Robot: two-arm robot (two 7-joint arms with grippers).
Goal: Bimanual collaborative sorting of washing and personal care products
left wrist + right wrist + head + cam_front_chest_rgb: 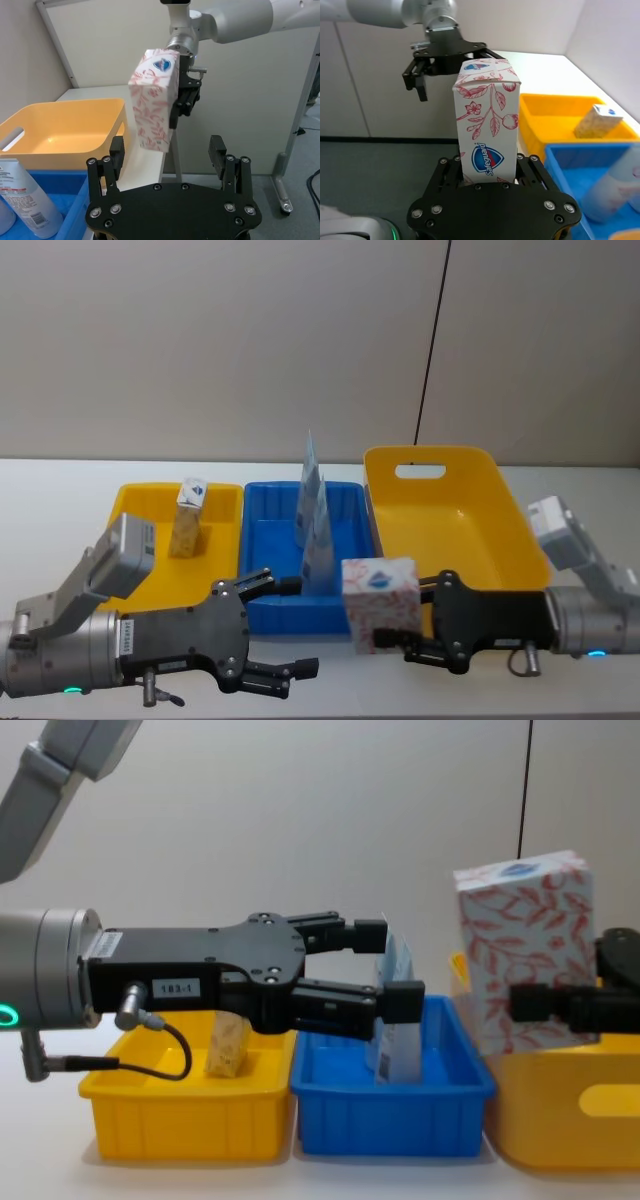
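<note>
Your left gripper (298, 625) and right gripper (398, 615) are flat black housings with stubby black fingers (345, 1005), dotted with round silver screw heads (115, 207). Behind each you have a brushed grey cylindrical wrist (55, 965) with a small green-teal light (8, 1016), a pale grey boxy camera block (128, 545) and a thin grey cable (150, 1055) looping from a metal plug. On the left one, look for the white label (182, 988) reading 183-1; farther back your arm links (240, 20) are smooth and white.

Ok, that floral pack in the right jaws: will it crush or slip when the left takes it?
The floral pack shows square edges between the right gripper's jaws, so it is probably fairly stiff. Its wrapper looks smooth, so it may be slippery. Gripped at one end, it may pivot.
</note>
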